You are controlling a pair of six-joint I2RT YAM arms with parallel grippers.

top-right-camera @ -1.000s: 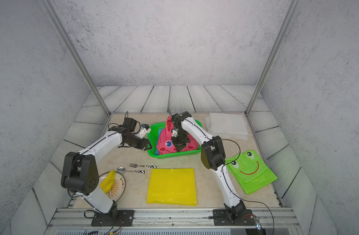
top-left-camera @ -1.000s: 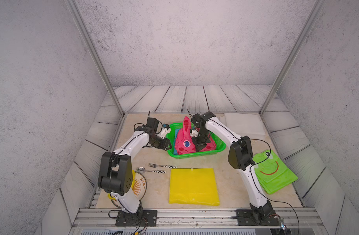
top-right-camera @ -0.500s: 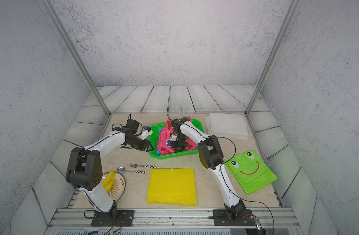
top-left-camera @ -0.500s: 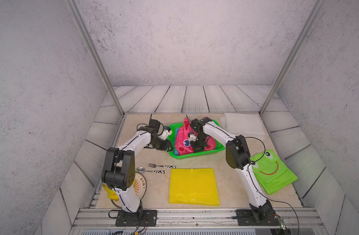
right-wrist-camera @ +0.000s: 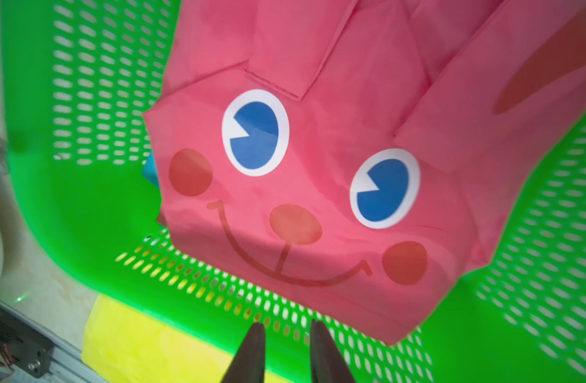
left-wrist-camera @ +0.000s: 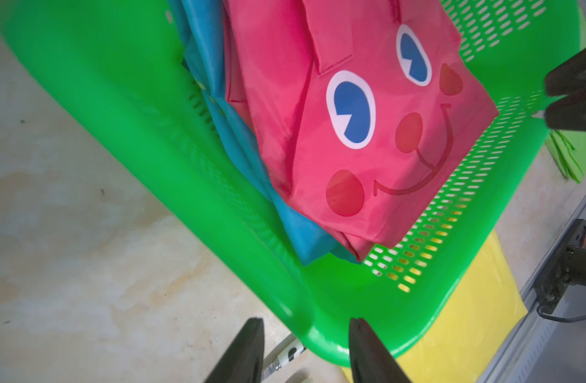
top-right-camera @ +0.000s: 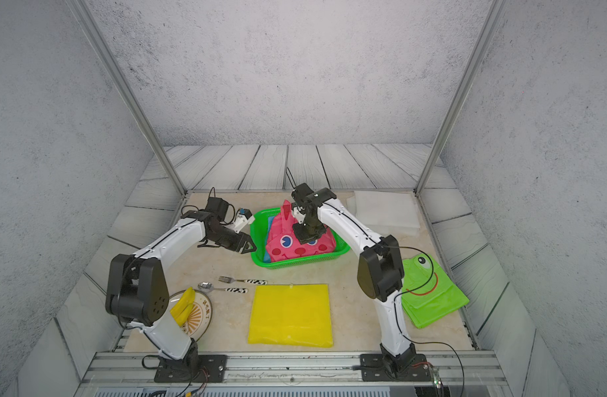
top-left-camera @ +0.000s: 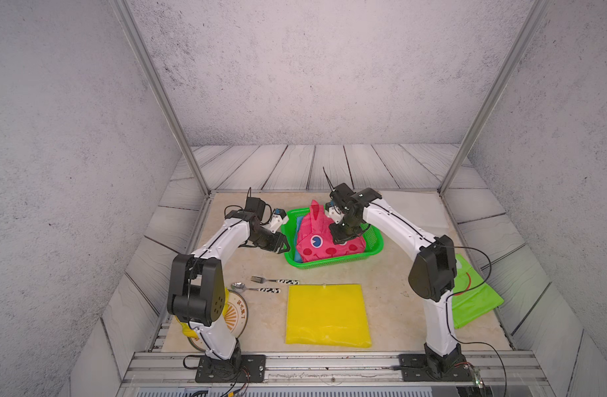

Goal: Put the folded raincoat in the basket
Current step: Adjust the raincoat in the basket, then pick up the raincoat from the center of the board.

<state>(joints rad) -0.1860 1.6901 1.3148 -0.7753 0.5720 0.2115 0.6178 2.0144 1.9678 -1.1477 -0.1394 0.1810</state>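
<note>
The folded raincoat [top-left-camera: 329,242] [top-right-camera: 295,242] is pink with a bunny face. It lies in the green basket [top-left-camera: 333,264] [top-right-camera: 302,263] on top of a blue folded one [left-wrist-camera: 218,99], with one ear sticking up. My right gripper [top-left-camera: 341,237] [right-wrist-camera: 288,323] hovers just over the raincoat [right-wrist-camera: 318,165], slightly open, with nothing between its fingers. My left gripper [top-left-camera: 283,245] [left-wrist-camera: 305,320] is open at the basket's left front corner. The rim [left-wrist-camera: 152,116] runs between its jaws, clear of the outer finger.
A yellow folded raincoat [top-left-camera: 327,314] lies in front of the basket. A frog-faced green one [top-right-camera: 429,292] is at the right, behind my right arm. A fork [top-left-camera: 274,280] and spoon [top-left-camera: 255,288] lie left of the yellow one. A plate with bananas [top-right-camera: 192,309] sits front left, a white sheet [top-right-camera: 384,209] back right.
The right gripper's jaws have parted, and the pink raincoat lies free in the basket. The left gripper has stayed at the basket's rim and widened a little.
</note>
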